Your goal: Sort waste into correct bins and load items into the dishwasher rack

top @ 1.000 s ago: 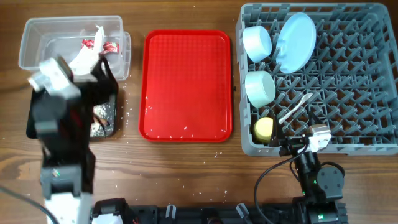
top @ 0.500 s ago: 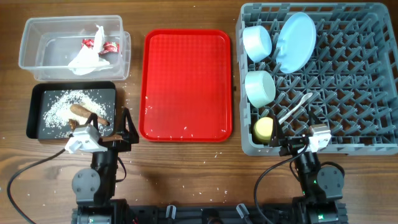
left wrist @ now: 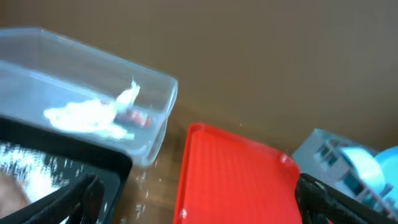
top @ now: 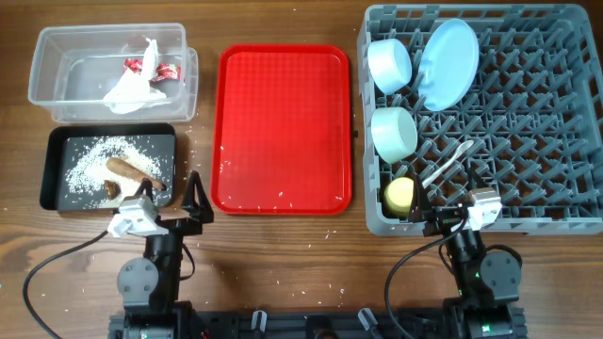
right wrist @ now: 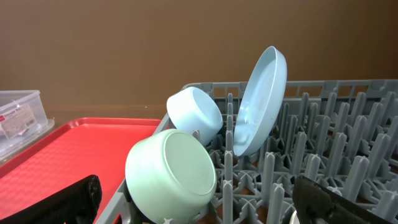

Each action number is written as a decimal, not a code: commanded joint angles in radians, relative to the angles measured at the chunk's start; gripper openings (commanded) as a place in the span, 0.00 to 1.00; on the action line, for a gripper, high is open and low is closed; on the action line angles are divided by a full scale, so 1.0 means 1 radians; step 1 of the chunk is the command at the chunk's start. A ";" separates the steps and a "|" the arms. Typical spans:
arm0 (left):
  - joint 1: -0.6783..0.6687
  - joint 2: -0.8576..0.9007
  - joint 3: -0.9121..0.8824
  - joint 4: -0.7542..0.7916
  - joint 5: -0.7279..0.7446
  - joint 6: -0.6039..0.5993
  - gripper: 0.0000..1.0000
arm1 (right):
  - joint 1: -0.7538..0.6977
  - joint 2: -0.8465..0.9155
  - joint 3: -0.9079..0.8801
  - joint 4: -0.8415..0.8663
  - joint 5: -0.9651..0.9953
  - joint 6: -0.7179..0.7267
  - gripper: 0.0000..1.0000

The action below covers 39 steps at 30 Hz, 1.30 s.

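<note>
The clear tub (top: 57, 94) holds crumpled white tissue (top: 127, 89) and red-and-white wrappers (top: 141, 66). The black tray (top: 52, 188) holds rice grains (top: 89, 160) and a brown stick (top: 132, 171). The grey rack (top: 528, 141) holds a pale blue bowl (top: 389, 64), a pale blue plate (top: 448, 64), a mint-green bowl (top: 394, 134), a yellow cup (top: 400, 195) and a white spoon (top: 448, 162). My left gripper (top: 170, 202) is open and empty in front of the black tray. My right gripper (top: 452, 218) is open and empty at the rack's front edge, facing the mint-green bowl (right wrist: 171, 174).
A flat red tray (top: 283, 127) lies between the bins and the rack, with a few rice grains on it. Loose grains dot the wood around the black tray. The left wrist view shows the tub (left wrist: 93, 74), the red tray (left wrist: 236, 174) and the rack's corner (left wrist: 323, 152).
My left arm has drawn back from over the black tray and tub to the table's front edge, uncovering the black tray. The right arm has not moved.
</note>
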 commanded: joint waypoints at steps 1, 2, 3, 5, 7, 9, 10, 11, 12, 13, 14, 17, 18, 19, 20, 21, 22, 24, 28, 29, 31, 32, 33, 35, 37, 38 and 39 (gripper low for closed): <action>-0.005 -0.011 -0.010 -0.048 0.002 0.024 1.00 | -0.004 -0.008 -0.002 0.003 -0.011 0.013 1.00; -0.005 -0.011 -0.010 -0.048 0.002 0.023 1.00 | -0.004 -0.008 -0.002 0.003 -0.011 0.013 1.00; -0.005 -0.011 -0.010 -0.048 0.006 0.023 1.00 | -0.004 -0.008 -0.002 0.003 -0.012 0.013 1.00; -0.005 -0.011 -0.010 -0.048 0.018 0.019 1.00 | -0.004 -0.008 -0.002 0.003 -0.011 0.013 1.00; -0.005 -0.011 -0.010 -0.048 0.017 0.019 1.00 | -0.004 -0.008 -0.002 0.003 -0.012 0.013 1.00; -0.005 -0.011 -0.010 -0.048 0.017 0.020 1.00 | -0.004 -0.008 -0.002 0.003 -0.012 0.013 1.00; -0.005 -0.011 -0.010 -0.047 0.017 0.019 1.00 | -0.004 -0.008 -0.002 0.003 -0.012 0.013 1.00; -0.005 -0.011 -0.010 -0.047 0.017 0.019 1.00 | -0.004 -0.008 -0.002 0.003 -0.011 0.013 1.00; -0.005 -0.011 -0.010 -0.048 0.017 0.019 1.00 | -0.004 -0.008 -0.002 0.003 -0.012 0.013 1.00; -0.005 -0.011 -0.010 -0.048 0.017 0.019 1.00 | -0.004 -0.008 -0.002 0.003 -0.012 0.013 1.00; -0.005 -0.011 -0.010 -0.048 0.017 0.019 1.00 | -0.004 -0.008 -0.002 0.003 -0.011 0.013 1.00; -0.005 -0.011 -0.010 -0.048 0.017 0.019 1.00 | -0.004 -0.008 -0.002 0.003 -0.011 0.013 1.00; -0.005 -0.011 -0.010 -0.047 0.017 0.019 1.00 | -0.004 -0.008 -0.002 0.003 -0.011 0.013 1.00; -0.005 -0.011 -0.010 -0.047 0.017 0.019 1.00 | -0.004 -0.008 -0.002 0.003 -0.011 0.013 1.00; -0.005 -0.011 -0.010 -0.048 0.017 0.019 1.00 | -0.004 -0.008 -0.002 0.003 -0.011 0.013 1.00; -0.005 -0.011 -0.010 -0.048 0.017 0.019 1.00 | -0.004 -0.008 -0.002 0.003 -0.011 0.013 0.99; -0.005 -0.011 -0.010 -0.047 0.017 0.019 1.00 | -0.004 -0.008 -0.002 0.003 -0.012 0.013 1.00; -0.005 -0.011 -0.010 -0.048 0.017 0.020 1.00 | -0.004 -0.008 -0.002 0.003 -0.011 0.013 1.00; -0.005 -0.011 -0.010 -0.048 0.017 0.019 1.00 | -0.004 -0.008 -0.002 0.003 -0.011 0.013 1.00; -0.005 -0.011 -0.010 -0.048 0.017 0.019 1.00 | -0.004 -0.008 -0.002 0.003 -0.012 0.013 1.00; -0.005 -0.011 -0.010 -0.048 0.017 0.019 1.00 | -0.004 -0.008 -0.002 0.003 -0.011 0.013 1.00; -0.005 -0.011 -0.010 -0.048 0.017 0.019 1.00 | -0.004 -0.008 -0.002 0.003 -0.011 0.013 1.00; -0.005 -0.011 -0.010 -0.047 0.017 0.019 1.00 | -0.004 -0.008 -0.002 0.002 -0.012 0.013 1.00; -0.005 -0.011 -0.010 -0.048 0.017 0.019 1.00 | -0.004 -0.008 -0.002 0.003 -0.011 0.013 1.00; -0.005 -0.011 -0.010 -0.048 0.017 0.019 1.00 | -0.004 -0.008 -0.002 0.003 -0.011 0.013 1.00; -0.005 -0.011 -0.010 -0.048 0.017 0.019 1.00 | -0.004 -0.008 -0.002 0.003 -0.011 0.013 1.00; -0.005 -0.011 -0.010 -0.048 0.017 0.020 1.00 | -0.004 -0.008 -0.002 0.003 -0.011 0.013 1.00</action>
